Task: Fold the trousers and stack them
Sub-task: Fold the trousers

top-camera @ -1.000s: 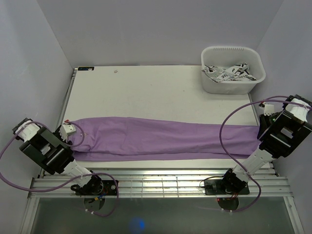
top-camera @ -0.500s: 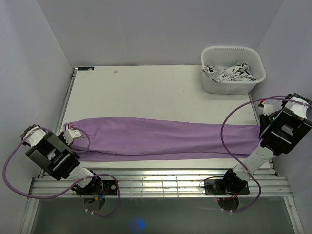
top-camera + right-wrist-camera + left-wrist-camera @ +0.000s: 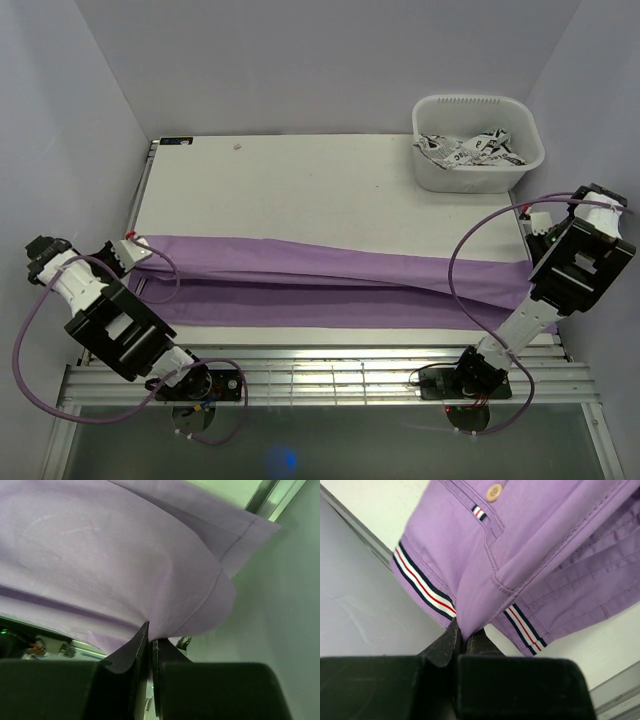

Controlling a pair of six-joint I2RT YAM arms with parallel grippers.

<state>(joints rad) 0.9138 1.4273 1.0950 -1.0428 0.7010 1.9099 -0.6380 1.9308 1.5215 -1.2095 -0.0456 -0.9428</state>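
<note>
1. The trousers (image 3: 330,285) lie lengthwise across the near half of the table (image 3: 300,190), running from 9 o'clock to 3 o'clock in the top view.
2. The waist is at the 9 o'clock end and the leg hems at the 3 o'clock end.
3. The left gripper (image 3: 135,250) is at the 9 o'clock end. In the left wrist view its fingers (image 3: 447,642) are pinched together on a fold of the waistband.
4. A pale button (image 3: 494,492) shows at 12 o'clock of that grip. A striped band (image 3: 422,582) of white, red and dark lines runs along the waist edge on both sides of the pinch.
5. The right gripper (image 3: 533,232) is at the 3 o'clock end. In the right wrist view its fingers (image 3: 135,650) are clamped tight on the stitched hem edge of a leg.
6. A top layer of cloth stretches between the two grippers. A lower layer shows below it towards 6 o'clock, with a shadowed crease between them.
7. A white tub (image 3: 480,178) sits at the table's 1 o'clock corner, well apart from the trousers. It holds a crumpled black-and-white printed item (image 3: 468,150).
</note>
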